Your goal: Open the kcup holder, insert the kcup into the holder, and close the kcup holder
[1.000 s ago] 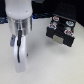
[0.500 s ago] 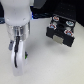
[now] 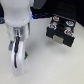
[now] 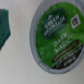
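Observation:
The kcup [image 4: 53, 41] fills the wrist view from straight above and very close: a round pod with a white rim and a green and dark lid. One finger shows in that view. In the exterior view, the white arm reaches down at that view's left. Its gripper [image 3: 19, 51] is low over the table, and its jaws are too small and blurred to read. The arm hides most of the kcup there. The kcup holder [image 3: 59, 33], a black box, stands apart at the exterior view's right, with several light-lidded pods [image 3: 61, 22] showing on top.
A teal gripper finger is beside the kcup at the edge of the wrist view. In the exterior view, dark equipment [image 3: 47, 6] stands at the back behind the grey table [image 3: 45, 65].

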Available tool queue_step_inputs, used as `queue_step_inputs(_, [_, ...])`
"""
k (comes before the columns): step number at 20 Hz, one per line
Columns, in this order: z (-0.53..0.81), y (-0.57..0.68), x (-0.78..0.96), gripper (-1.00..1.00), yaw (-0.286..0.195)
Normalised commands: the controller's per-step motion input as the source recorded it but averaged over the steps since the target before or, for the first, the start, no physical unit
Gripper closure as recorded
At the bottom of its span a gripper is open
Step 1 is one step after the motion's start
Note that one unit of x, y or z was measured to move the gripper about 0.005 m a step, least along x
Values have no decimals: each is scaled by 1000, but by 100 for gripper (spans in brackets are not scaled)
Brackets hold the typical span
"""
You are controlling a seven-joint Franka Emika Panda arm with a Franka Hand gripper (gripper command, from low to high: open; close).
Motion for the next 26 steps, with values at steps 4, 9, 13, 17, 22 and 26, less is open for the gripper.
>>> queue_step_inputs(4, [-10,-5,19,100,-18])
queue_step_inputs(9, [164,44,19,100,-17])
queue_step_inputs(13, [746,306,95,100,-8])
queue_step_inputs(17, [887,408,99,100,4])
queue_step_inputs(22, [800,496,114,100,16])
queue_step_inputs(26, [734,576,84,100,20])
